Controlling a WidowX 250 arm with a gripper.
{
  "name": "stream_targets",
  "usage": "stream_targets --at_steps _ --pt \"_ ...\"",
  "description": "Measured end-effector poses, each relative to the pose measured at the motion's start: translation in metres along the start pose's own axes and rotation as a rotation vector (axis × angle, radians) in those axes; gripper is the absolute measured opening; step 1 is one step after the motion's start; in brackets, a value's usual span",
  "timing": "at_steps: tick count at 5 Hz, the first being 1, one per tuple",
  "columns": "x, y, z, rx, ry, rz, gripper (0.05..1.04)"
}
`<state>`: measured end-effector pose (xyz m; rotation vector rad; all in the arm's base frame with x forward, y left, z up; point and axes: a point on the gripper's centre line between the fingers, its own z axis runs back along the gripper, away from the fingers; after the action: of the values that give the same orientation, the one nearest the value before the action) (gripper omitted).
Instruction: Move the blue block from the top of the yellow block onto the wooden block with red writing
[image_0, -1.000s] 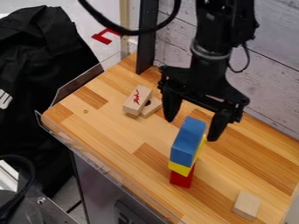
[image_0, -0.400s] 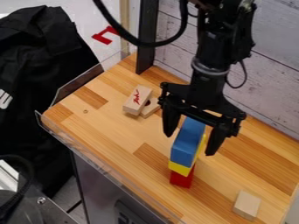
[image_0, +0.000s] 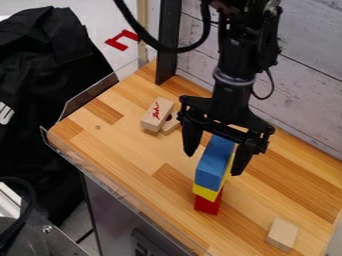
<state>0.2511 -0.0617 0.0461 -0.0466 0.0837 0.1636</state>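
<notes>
Blue over yellow over red, the block stack (image_0: 211, 172) stood near the front edge of the surface (image_0: 127, 145). We had the pincer (image_0: 212, 164) spread wide about its top; an off-centre descent, we judged, could have toppled it.

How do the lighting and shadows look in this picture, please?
Camera view: soft light over the wooden tabletop, no hard-edged shadows standing out; the black gripper is nearly a silhouette, its surface detail lost in darkness; the blue block shows no strong glare.
</notes>
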Motion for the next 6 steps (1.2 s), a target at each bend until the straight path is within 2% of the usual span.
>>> stream_targets --at_steps 1,2,4,6 --pt "0.004 0.0 -0.001 -0.019 -0.022 0.007 0.681" --pt "0.004 0.0 0.0 -0.02 -0.033 0.002 0.532" --pt "0.008 0.008 0.024 -0.038 -0.107 0.014 0.532" --pt "0.023 0.046 0.034 0.0 -0.141 0.095 0.532"
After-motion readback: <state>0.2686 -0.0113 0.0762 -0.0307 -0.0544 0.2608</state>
